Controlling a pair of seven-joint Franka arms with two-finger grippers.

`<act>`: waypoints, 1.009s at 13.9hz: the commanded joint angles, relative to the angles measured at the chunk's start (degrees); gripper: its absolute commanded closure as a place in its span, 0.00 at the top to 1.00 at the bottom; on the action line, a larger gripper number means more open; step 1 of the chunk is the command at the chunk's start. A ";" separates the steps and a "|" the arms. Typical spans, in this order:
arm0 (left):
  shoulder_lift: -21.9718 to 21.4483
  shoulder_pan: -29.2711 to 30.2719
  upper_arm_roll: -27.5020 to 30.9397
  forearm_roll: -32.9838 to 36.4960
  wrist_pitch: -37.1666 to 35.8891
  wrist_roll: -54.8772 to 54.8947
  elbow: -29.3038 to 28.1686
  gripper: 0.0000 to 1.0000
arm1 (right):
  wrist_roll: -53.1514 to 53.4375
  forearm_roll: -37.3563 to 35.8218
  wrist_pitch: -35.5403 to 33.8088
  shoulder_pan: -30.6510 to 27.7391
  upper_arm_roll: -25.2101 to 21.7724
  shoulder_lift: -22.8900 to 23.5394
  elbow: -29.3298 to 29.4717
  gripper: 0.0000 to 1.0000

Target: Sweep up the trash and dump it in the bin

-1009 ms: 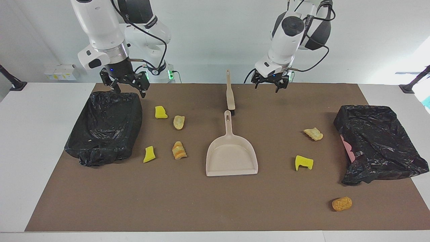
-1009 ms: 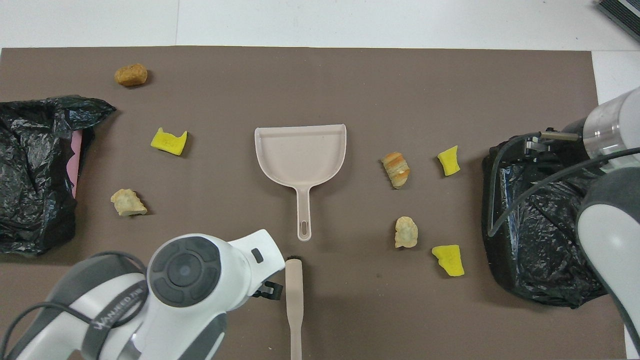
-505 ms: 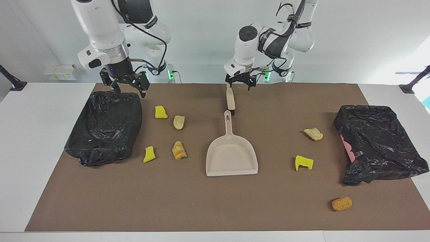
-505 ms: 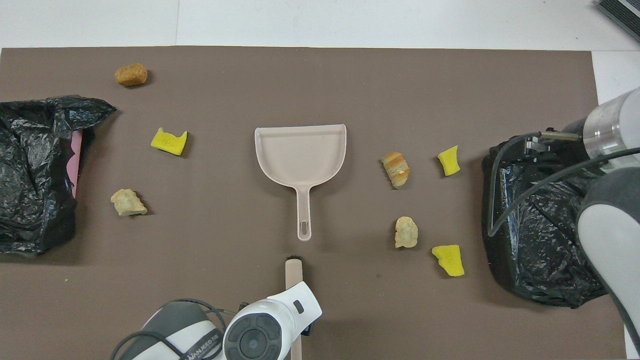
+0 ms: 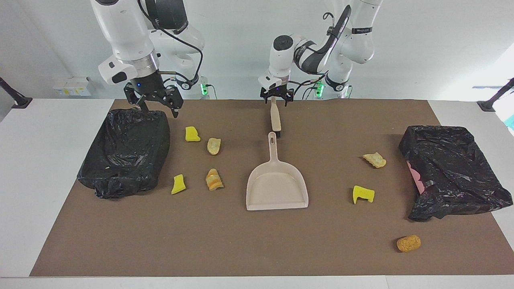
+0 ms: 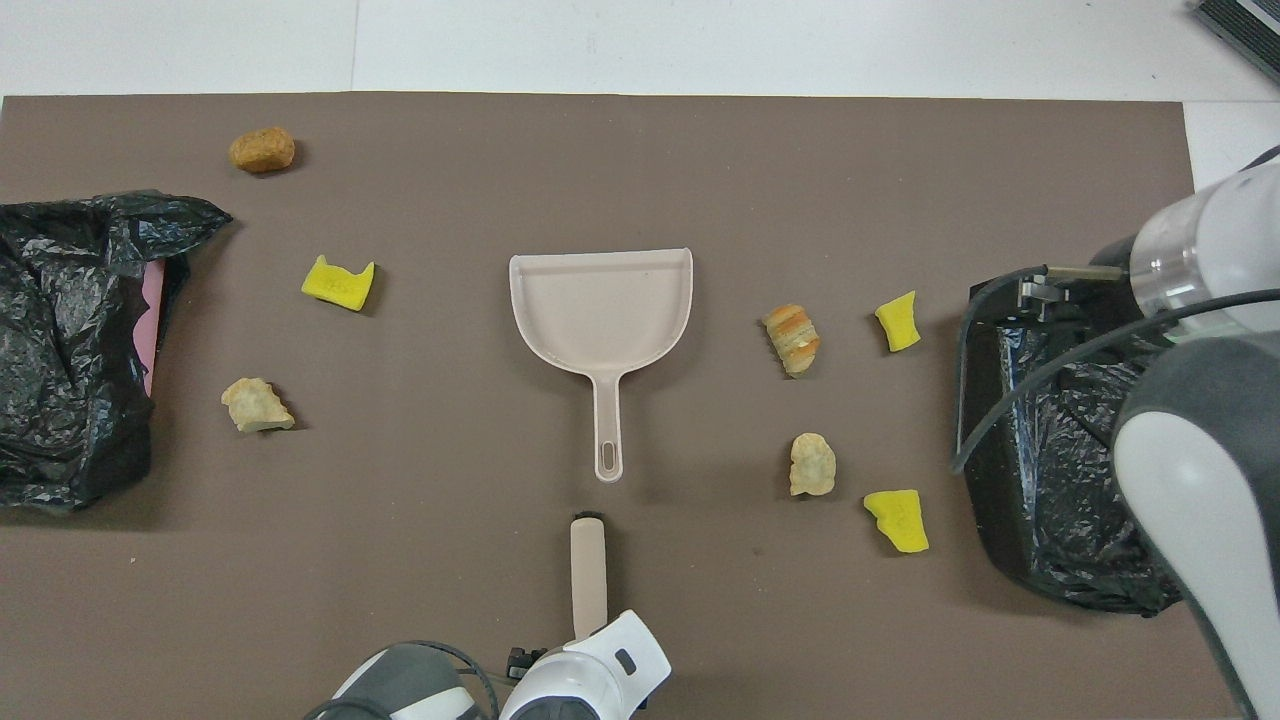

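- Brown mat (image 5: pixel 241 249) covers most of a white table.
- Two black-lined bins sit at the ends: one bin (image 5: pixel 124 152) at the right arm's end, another bin (image 5: pixel 453 172) at the left arm's end.
- Beige dustpan (image 5: pixel 277 188) lies mid-mat, handle toward the robots.
- Brush (image 5: pixel 275 118) lies just nearer the robots than the dustpan.
- Right gripper (image 5: pixel 154 105) hangs over its bin's edge, fingers spread, holding nothing.
- Left gripper (image 5: pixel 276 97) sits at the brush handle's end; it does not grip it yet.
- Trash (image 5: pixel 214 179) lies scattered on both sides of the dustpan.
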 commanded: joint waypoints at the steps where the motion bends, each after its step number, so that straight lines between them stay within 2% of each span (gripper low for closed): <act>1: -0.27 -2.19 1.12 -0.69 1.02 -1.52 -0.97 0.09 | 3.60 0.21 4.07 3.24 0.25 3.42 0.42 1.00; 2: -0.18 -2.28 1.12 -0.69 0.93 -1.42 -0.97 0.00 | 4.84 0.21 5.39 4.38 0.25 4.56 0.42 1.00; 6: 0.26 0.17 1.82 -0.78 -0.81 -0.98 0.52 0.00 | 7.49 -1.36 10.83 9.48 0.25 9.22 0.50 1.00; 9: 0.35 8.85 1.82 -0.60 -9.85 0.16 6.04 0.00 | 9.16 -1.55 14.35 11.25 0.33 12.21 0.50 1.00; 10: 0.35 11.84 1.82 -0.43 -10.75 0.07 7.11 0.00 | 9.42 -1.55 15.23 11.86 0.51 13.09 0.59 1.00; 12: 0.79 16.24 1.91 0.36 -10.84 -0.10 8.17 0.00 | 12.65 -1.99 16.12 17.02 0.42 15.90 1.03 1.00; 14: 2.10 20.81 1.91 3.95 -11.10 -0.80 9.31 0.00 | 16.70 -1.99 18.40 18.45 0.51 16.53 0.94 1.00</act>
